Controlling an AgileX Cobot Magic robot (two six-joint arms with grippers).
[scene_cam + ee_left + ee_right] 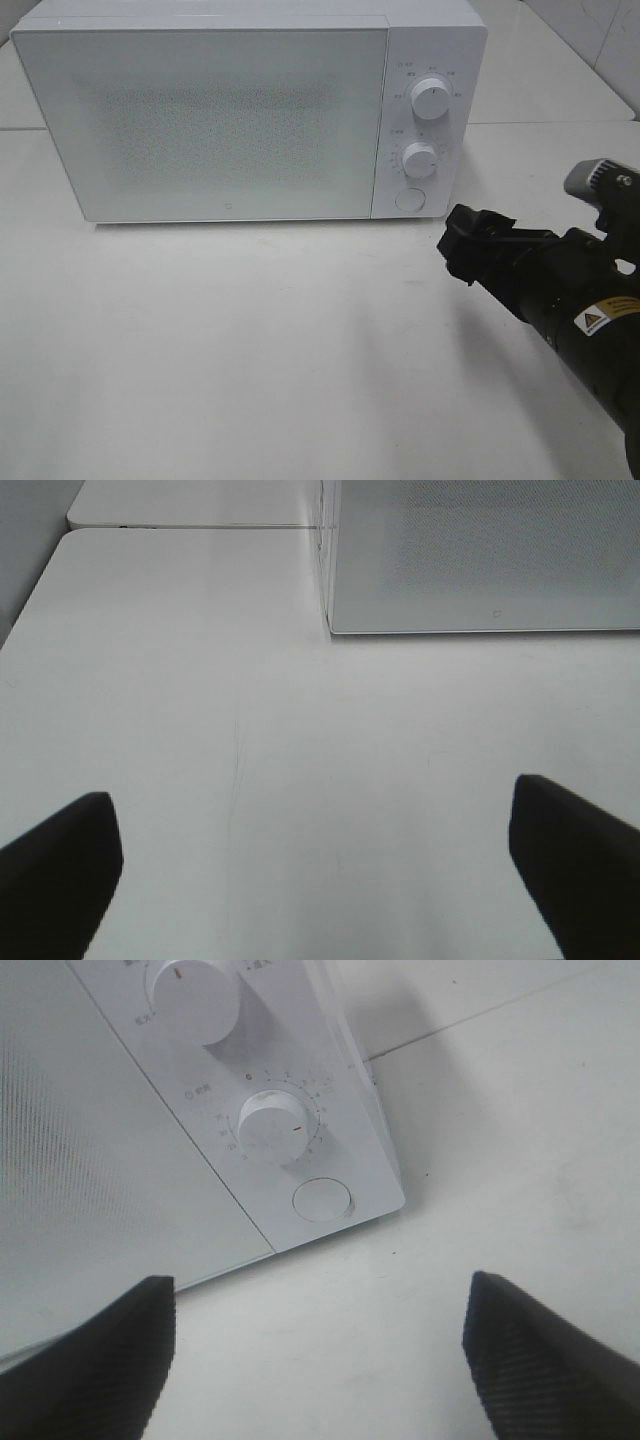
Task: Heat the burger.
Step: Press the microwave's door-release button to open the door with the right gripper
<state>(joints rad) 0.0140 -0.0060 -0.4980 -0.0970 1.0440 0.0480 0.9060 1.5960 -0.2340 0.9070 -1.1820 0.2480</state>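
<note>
White table (250, 380) fills the scene. At its far side stands the microwave (250, 110) with its door (480, 550) shut. The door's speckled pane hides the inside, so the burger shows in no view. The right arm (570, 300) reaches in low, and the right gripper (462, 245) hangs with fingers spread, empty, near the control panel. The left gripper (315, 850) also gapes empty over the table in front of the door. The panel carries two knobs (430, 99) above a round button (410, 200).

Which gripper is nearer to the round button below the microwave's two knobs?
Right. The right gripper is just in front of the round button, slightly to its right. The left gripper faces the opposite lower corner of the door, farther away.
</note>
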